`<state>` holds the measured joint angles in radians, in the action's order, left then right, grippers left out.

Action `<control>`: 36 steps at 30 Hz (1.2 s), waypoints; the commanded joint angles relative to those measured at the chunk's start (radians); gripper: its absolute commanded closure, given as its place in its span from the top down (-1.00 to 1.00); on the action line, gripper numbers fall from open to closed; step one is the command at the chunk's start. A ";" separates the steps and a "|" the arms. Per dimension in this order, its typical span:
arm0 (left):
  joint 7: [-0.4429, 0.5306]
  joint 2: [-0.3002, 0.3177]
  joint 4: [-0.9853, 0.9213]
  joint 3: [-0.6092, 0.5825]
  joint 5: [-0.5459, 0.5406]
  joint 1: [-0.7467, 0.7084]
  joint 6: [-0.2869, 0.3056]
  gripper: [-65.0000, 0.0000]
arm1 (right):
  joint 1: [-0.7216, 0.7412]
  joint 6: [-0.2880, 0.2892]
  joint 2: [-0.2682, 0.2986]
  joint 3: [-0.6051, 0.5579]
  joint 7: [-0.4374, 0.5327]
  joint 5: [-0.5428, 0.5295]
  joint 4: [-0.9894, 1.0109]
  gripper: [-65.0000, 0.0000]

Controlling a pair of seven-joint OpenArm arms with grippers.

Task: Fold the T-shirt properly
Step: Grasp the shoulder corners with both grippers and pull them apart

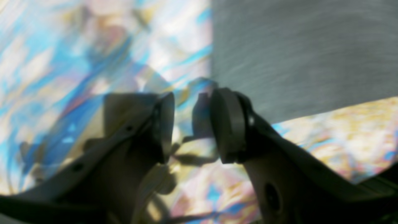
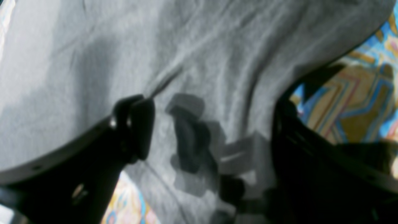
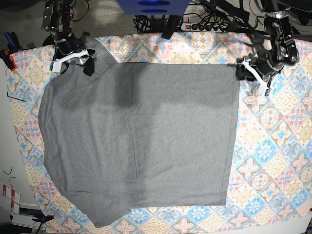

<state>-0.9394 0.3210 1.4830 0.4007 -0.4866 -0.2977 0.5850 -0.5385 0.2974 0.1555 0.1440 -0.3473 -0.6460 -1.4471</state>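
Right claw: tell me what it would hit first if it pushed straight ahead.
Probably the plain heather-grey cotton T-shirt: the open right claw points onto its wrinkled cloth, casting a shadow there. It is already down at the cloth.

The T-shirt (image 3: 141,136) is plain heather grey with no print, darker where shadow falls across its upper part. Beneath it the tablecloth (image 3: 273,146) shows a tile pattern of blue, pink, yellow and cream medallions. Both grippers look black, with white parts near the fingers.

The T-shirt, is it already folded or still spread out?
Spread out. In the base view the T-shirt lies flat across the tablecloth in one layer, no fold visible.
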 commanded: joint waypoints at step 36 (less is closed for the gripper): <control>-0.010 -0.018 -0.161 -0.434 -0.008 0.051 0.065 -0.92 | -0.022 -0.005 0.051 -0.054 -0.128 0.018 -0.031 -0.95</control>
<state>-0.8364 0.3077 1.3361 -0.0139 -0.5549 -0.2192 0.6449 -0.5484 0.2913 0.1997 0.0875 -0.4419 -0.6365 -1.4731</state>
